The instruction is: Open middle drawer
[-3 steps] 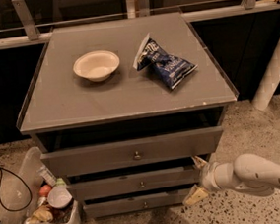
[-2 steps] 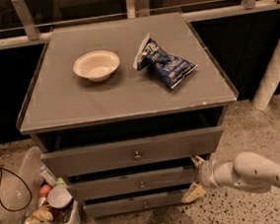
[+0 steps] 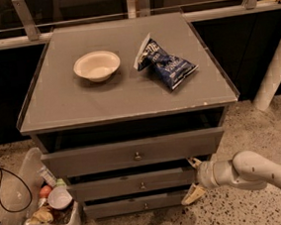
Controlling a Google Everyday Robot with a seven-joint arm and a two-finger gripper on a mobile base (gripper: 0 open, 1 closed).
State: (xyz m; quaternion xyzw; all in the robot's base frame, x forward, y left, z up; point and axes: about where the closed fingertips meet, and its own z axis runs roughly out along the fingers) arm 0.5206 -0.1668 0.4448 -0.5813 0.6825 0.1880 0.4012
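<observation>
The grey cabinet has three drawers. The middle drawer [image 3: 132, 184] has a low flat front with a small round metal knob [image 3: 142, 186] at its centre. It sits between the taller top drawer [image 3: 134, 152] and the narrow bottom drawer [image 3: 134, 204]. My gripper [image 3: 193, 179] is at the right end of the middle drawer front, fingers spread open, one fingertip [image 3: 193, 162] above and one [image 3: 192, 195] below. It holds nothing. The white arm [image 3: 255, 170] comes in from the lower right.
A white bowl [image 3: 96, 65] and a blue chip bag [image 3: 165, 62] lie on the cabinet top [image 3: 80, 103]. A clear bin [image 3: 37, 204] with cups and trash stands on the floor at the left, beside a black cable [image 3: 2, 177]. A white post [image 3: 275, 71] stands at the right.
The gripper has stayed at the right end of the middle drawer, shifting only slightly. The drawers look unchanged.
</observation>
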